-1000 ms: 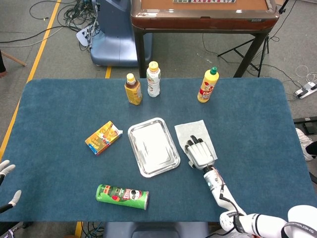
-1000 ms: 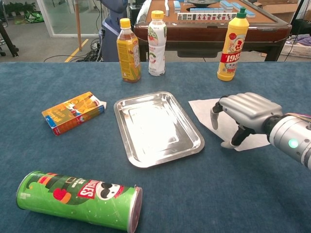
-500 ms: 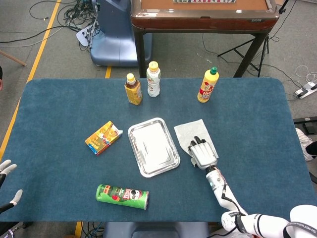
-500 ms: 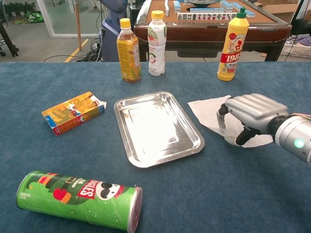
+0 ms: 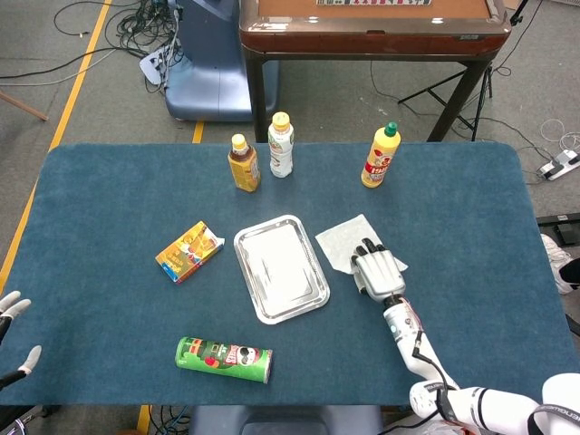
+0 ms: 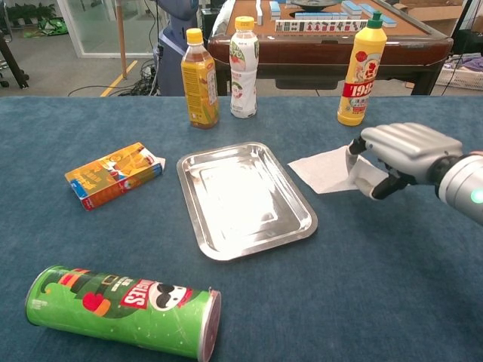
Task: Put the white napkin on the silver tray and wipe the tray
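- Nearest, low in the frame, a green chip can (image 6: 124,311) lies on its side on the blue surface (image 5: 109,217), unmoved from the earlier frames.
- At the far lower left of the head view, only the white fingertips of the left hand (image 5: 11,308) show at the edge of the surface; it is open. It has not moved.
- In the centre, the silver tray (image 6: 243,197) lies flat with nothing on it, in the same spot as before.
- Right of the tray, the right hand (image 6: 404,154) has lifted and drawn toward the upper right. Its fingers curl around the right edge of the white napkin (image 6: 326,170), holding it.
- The napkin has bunched and risen at the held side. Its left corner is just beside the tray's right rim, not on the tray. Earlier it lay flat under the hand.
- Left of the tray, an orange carton (image 6: 114,174) lies flat, unchanged.
- Farthest, along the top, stand an amber bottle (image 6: 200,79), a white bottle (image 6: 243,69) and a yellow squeeze bottle (image 6: 360,72), all upright as before.
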You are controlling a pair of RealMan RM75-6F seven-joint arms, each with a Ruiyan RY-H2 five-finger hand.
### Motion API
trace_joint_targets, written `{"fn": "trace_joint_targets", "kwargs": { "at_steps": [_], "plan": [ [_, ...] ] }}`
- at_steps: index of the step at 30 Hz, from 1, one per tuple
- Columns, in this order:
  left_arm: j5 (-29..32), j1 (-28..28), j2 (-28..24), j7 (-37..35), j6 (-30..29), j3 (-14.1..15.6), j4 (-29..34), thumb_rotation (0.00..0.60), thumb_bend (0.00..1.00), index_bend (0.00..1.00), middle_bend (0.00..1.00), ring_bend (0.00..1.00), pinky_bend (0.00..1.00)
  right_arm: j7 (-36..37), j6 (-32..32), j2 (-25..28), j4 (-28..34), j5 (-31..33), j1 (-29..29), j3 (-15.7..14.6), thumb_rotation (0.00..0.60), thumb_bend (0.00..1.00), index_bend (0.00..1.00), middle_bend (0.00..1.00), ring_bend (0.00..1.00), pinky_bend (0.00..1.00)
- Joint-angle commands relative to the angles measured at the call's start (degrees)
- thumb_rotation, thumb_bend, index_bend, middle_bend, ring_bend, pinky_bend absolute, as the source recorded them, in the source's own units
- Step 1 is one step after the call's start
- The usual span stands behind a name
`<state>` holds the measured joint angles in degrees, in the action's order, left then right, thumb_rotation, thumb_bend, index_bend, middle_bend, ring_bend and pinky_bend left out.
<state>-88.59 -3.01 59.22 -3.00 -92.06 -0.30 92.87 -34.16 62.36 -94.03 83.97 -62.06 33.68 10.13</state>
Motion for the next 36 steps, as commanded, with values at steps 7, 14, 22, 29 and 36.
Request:
{"fn": "trace_joint_targets", "kwargs": {
  "at_steps": [7, 14, 22, 29, 36],
  "plan": [
    [-0.05, -0.26, -0.26, -0.02, -0.54, -0.01, 0.25, 0.600, 0.27, 0.20, 0.12, 0.12, 0.00, 1.64, 0.95, 3.25, 3.47, -1.25, 4.63, 7.13, 0.600, 0.52, 0.55, 0.32, 0.14, 0.33],
    [-0.24, -0.75, -0.58, 0.20, -1.32, 0.12, 0.74, 0.600, 0.27, 0.20, 0.12, 0.12, 0.00, -0.89, 0.06, 2.28, 5.59, -2.03, 10.28, 10.42, 0.600, 0.52, 0.55, 0.32, 0.14, 0.33],
    [-0.27, -1.31, -0.65, -0.15, -1.83, 0.38, 0.54, 0.600, 0.27, 0.20, 0.12, 0.12, 0.00, -6.86, -1.97, -4.19, 2.13, 0.71, 15.29, 7.79, 0.600, 0.52, 0.55, 0.32, 0.14, 0.33],
    [-0.28, -1.52, -0.74, -0.37, -1.97, 0.44, 0.36, 0.600, 0.27, 0.20, 0.12, 0.12, 0.00, -8.37, -2.32, -8.54, -0.40, 1.89, 16.84, 5.45, 0.600, 0.52, 0.55, 0.32, 0.14, 0.33],
    [-0.54, -1.55, -0.71, -0.69, -2.02, 0.50, 0.13, 0.600, 0.27, 0.20, 0.12, 0.12, 0.00, -12.41, -0.31, -11.45, -0.63, 2.32, 17.40, 3.35, 0.600, 0.52, 0.55, 0.32, 0.14, 0.33]
  ]
}}
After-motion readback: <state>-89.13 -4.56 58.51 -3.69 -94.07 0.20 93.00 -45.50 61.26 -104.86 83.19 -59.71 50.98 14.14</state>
